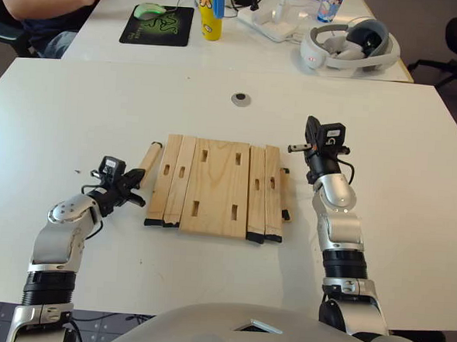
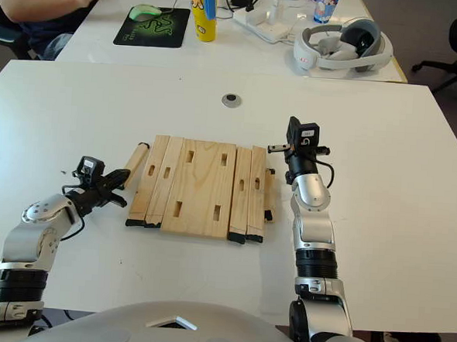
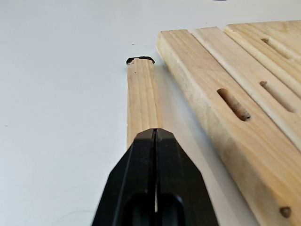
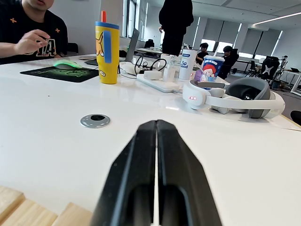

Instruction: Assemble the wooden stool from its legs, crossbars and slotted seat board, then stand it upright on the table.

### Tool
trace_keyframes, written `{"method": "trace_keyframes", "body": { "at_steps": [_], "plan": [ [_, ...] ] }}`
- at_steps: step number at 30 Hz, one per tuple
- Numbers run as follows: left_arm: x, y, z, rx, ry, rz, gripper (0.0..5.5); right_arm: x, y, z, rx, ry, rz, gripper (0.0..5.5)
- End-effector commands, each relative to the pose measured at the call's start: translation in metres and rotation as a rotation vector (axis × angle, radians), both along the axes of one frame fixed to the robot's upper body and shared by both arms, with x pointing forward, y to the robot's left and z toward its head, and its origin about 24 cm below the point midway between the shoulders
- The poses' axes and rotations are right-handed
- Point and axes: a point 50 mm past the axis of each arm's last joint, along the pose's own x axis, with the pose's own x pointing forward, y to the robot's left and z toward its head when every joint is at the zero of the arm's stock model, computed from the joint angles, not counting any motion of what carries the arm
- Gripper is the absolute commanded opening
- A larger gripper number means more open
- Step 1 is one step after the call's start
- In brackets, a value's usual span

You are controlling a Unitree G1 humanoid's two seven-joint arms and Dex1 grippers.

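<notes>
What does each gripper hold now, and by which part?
Nothing is held. The left gripper is shut and empty over one end of a wooden bar. The right gripper is shut on nothing, above the table.

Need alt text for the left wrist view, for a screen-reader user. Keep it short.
The left gripper, fingers shut together and empty, points along a loose wooden bar lying flat on the white table, its far end capped in black. Beside the bar, wider wooden pieces with oblong slots lie side by side.
</notes>
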Motion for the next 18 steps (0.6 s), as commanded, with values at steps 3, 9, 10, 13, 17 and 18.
{"method": "trace_keyframes", "body": {
  "at_steps": [3, 9, 10, 13, 17, 18],
  "plan": [
    [0.016, 0.004, 0.031, -0.104, -0.174, 0.062, 0.0, -0.001, 0.001, 0.001, 0.001, -0.007, 0.001, 0.02],
    [0.009, 0.007, 0.018, -0.082, -0.103, 0.07, 0.85, 0.0, 0.001, 0.0, 0.001, -0.006, 0.0, 0.0],
    [0.007, 0.007, 0.015, -0.073, -0.088, 0.066, 0.98, -0.001, 0.001, 0.0, 0.001, -0.006, 0.0, 0.0],
    [0.002, 0.005, 0.008, -0.071, -0.047, 0.044, 1.47, -0.001, 0.001, 0.0, 0.002, -0.005, -0.002, 0.0],
    [-0.004, 0.004, -0.002, -0.032, 0.005, 0.025, 2.06, -0.001, 0.002, 0.0, 0.003, -0.005, 0.0, 0.0],
    [-0.005, 0.004, -0.003, -0.028, 0.009, 0.025, 2.24, -0.001, 0.002, 0.0, 0.003, -0.006, 0.001, 0.0]
  ]
}}
